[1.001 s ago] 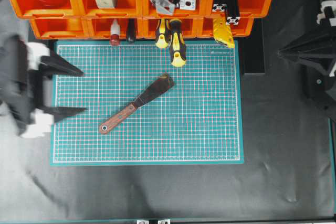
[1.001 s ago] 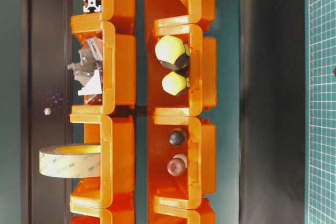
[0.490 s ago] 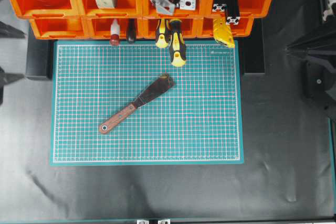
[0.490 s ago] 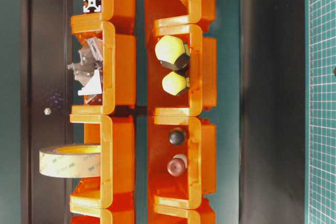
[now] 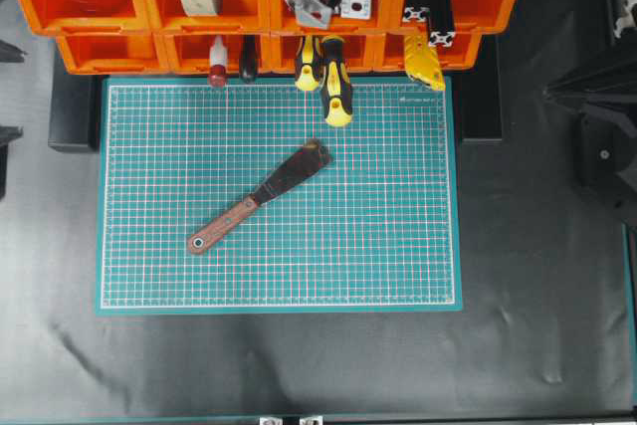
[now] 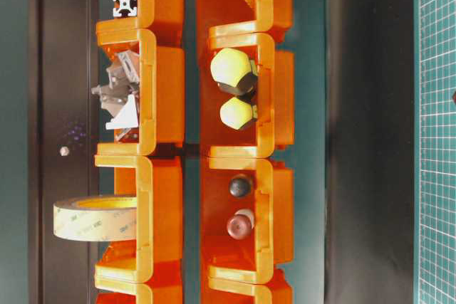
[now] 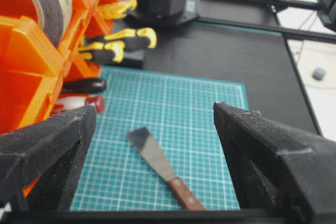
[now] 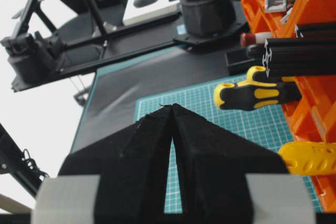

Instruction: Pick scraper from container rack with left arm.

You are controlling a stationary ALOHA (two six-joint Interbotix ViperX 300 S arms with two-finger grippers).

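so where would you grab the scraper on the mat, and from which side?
Probably the wooden handle, coming straight down from above. The scraper lies flat and diagonal on the green cutting mat, with clear mat on both sides of the handle. Turn the jaws across the handle's axis. The thin, flat blade gives little to pinch.

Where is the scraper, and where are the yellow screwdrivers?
scraper (image 5: 261, 196): overhead view, where blade meets wooden handle.
yellow screwdrivers (image 5: 335, 92): overhead view, on the bigger one's handle, sticking out of the orange rack.
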